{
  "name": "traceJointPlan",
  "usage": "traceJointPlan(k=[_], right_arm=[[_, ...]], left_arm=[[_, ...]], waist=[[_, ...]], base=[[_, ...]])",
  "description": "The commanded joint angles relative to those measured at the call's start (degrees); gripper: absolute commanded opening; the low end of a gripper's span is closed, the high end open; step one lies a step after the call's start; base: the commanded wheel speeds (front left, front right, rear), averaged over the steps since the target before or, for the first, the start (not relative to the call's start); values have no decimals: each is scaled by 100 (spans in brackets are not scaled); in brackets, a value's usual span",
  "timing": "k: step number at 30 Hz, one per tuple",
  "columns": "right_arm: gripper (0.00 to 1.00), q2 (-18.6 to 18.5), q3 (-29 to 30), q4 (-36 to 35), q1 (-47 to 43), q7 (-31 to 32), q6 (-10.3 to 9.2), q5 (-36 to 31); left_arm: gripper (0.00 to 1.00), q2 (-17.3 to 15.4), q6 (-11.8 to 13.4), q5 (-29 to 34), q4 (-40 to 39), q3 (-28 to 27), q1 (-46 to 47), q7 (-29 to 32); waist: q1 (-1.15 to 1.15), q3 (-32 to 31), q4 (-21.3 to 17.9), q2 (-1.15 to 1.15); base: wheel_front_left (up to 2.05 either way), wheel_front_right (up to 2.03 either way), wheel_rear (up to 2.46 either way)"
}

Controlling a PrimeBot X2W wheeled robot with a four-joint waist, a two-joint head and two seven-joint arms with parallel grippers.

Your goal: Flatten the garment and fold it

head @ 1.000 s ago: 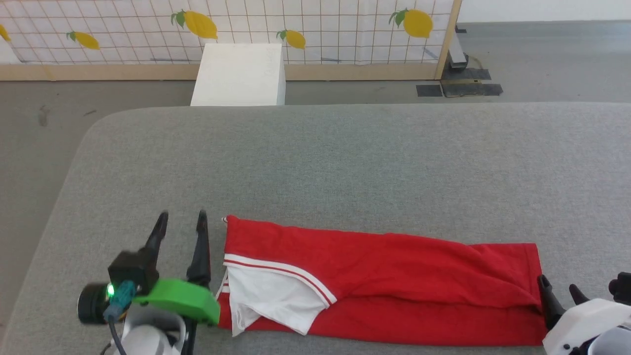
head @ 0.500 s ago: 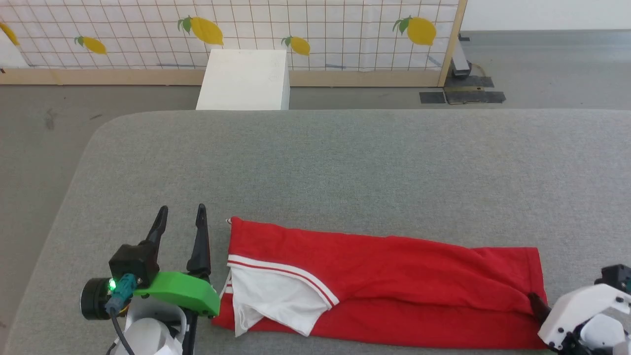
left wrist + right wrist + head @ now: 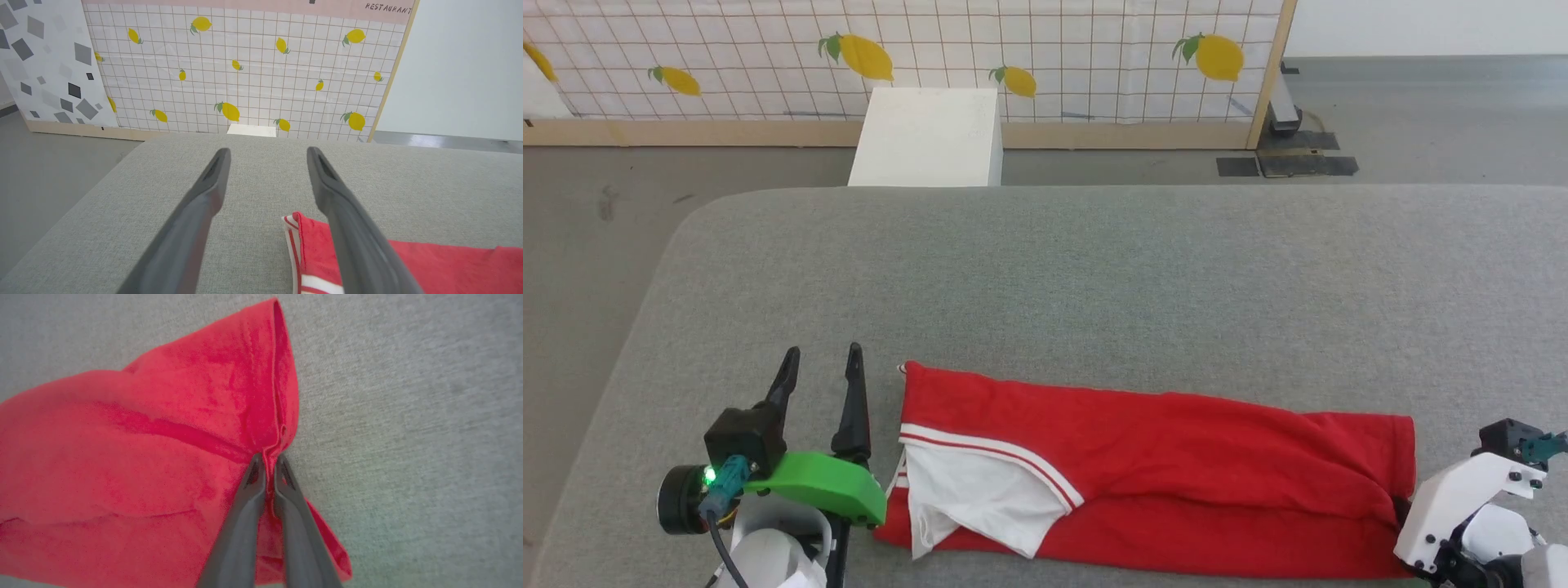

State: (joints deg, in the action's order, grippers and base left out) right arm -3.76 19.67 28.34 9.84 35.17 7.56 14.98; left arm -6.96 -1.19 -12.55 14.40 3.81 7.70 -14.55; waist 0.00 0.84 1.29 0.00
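The red jersey (image 3: pixel 1176 465) lies on the gray padded table (image 3: pixel 1094 269), close to the edge nearest the robot. It looks like a long, thin strip, so its sides seem to be folded in already. A white sleeve (image 3: pixel 980 490) with red stripes lies on top at the left end. Most of the cloth is smooth, but a bumpy crease runs along the right half. The right gripper (image 3: pixel 268 457) has its two fingers pressed together on the red edge at the right end, with a bit of cloth pinched between them. The left gripper (image 3: pixel 823 354) is spread wide with nothing in it. It sits just beside the left end of the jersey, and it does not touch the cloth. I think the long fold is done and the short fold is left. The right end looks ready to be lifted and carried over to the left end. The crease may need smoothing too.
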Motion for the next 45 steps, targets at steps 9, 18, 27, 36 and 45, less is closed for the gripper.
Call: traceJointPlan(k=[9, 18, 27, 36, 45], right_arm=[[0, -21, 1035, -780, -175, -592, -8, -1300], [0, -250, 1961, -1010, -119, -1233, -8, -2371], [0, -102, 935, -2074, -663, -601, -8, -1864], [0, -108, -1202, -4600, -1303, 939, -8, -1210], [0, -234, -3370, -4400, -495, 1121, -8, -937]], left_arm=[[100, 147, -164, 188, 42, -173, 132, -44], [100, 248, -248, 345, 29, -254, 141, -45], [100, 306, -303, 404, 71, -298, 92, -45], [100, 338, -345, 453, 74, -335, 107, -45], [100, 372, -376, 456, 82, -286, 231, -45]], waist=[[0, 107, 35, 0], [0, 200, 144, 0], [0, 157, 188, 0], [0, 171, 187, 0], [0, 307, 307, 0]], base=[[0, 0, 0], [0, 0, 0], [0, 0, 0], [0, 0, 0], [0, 0, 0]])
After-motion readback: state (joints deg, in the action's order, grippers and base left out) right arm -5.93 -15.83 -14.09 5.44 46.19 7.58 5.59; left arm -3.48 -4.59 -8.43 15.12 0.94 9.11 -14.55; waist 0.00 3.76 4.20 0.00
